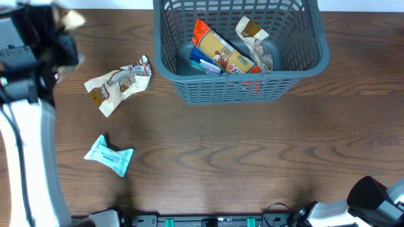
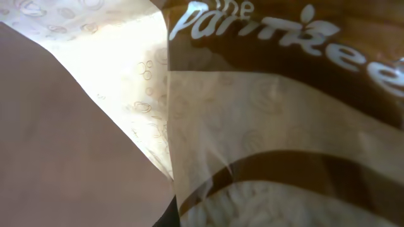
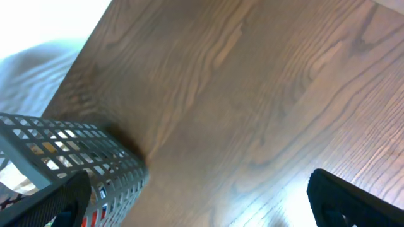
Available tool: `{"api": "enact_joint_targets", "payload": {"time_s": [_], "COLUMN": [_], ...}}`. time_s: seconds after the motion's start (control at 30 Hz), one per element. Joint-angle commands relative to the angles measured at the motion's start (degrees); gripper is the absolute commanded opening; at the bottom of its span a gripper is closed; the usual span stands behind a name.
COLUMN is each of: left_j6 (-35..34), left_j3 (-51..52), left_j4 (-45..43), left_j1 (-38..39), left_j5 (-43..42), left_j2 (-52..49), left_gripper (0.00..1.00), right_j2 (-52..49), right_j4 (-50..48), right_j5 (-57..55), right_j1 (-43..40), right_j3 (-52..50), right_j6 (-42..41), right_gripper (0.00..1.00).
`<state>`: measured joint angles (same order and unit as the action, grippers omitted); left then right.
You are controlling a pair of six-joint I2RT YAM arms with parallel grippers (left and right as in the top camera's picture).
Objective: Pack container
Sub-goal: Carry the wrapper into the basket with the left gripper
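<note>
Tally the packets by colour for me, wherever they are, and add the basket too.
brown-and-cream packets: 3
blue packets: 2
orange-and-yellow packet: 1
grey-teal basket: 1
Total: 7

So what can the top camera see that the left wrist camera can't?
Only overhead: the basket with packets inside, and a crumpled wrapper and a blue packet lying on the table. Only the left wrist: white lettering on a brown packet, filling the picture close up. Both: probably that same packet; overhead it is just a blurry tan scrap in the top left corner.
</note>
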<state>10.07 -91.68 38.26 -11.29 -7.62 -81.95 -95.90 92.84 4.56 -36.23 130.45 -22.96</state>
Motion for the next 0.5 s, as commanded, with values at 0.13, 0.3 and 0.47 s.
{"api": "enact_joint_targets", "payload": {"time_s": [0.13, 0.3, 0.47], "left_j6": [-1.0, -1.0, -1.0], "left_j3": [-2.0, -2.0, -2.0], "left_j4": [-9.6, -13.7, -18.9], "left_j1": [19.5, 31.7, 37.2], "left_j5": [-2.5, -2.5, -2.4], "left_j2": [6.0, 2.8, -4.1], "left_gripper": [0.06, 0.06, 0.06], "right_j2": [0.2, 0.2, 0.2], "right_j4": [1.9, 2.8, 3.2], "right_j5": [0.4, 0.4, 0.4], "right_j1": [-0.5, -0.5, -0.5], "right_j3": [0.7, 0.7, 0.7], "right_j6": [0.8, 2.0, 2.9], "right_gripper": [0.99, 0.99, 0.99]}}
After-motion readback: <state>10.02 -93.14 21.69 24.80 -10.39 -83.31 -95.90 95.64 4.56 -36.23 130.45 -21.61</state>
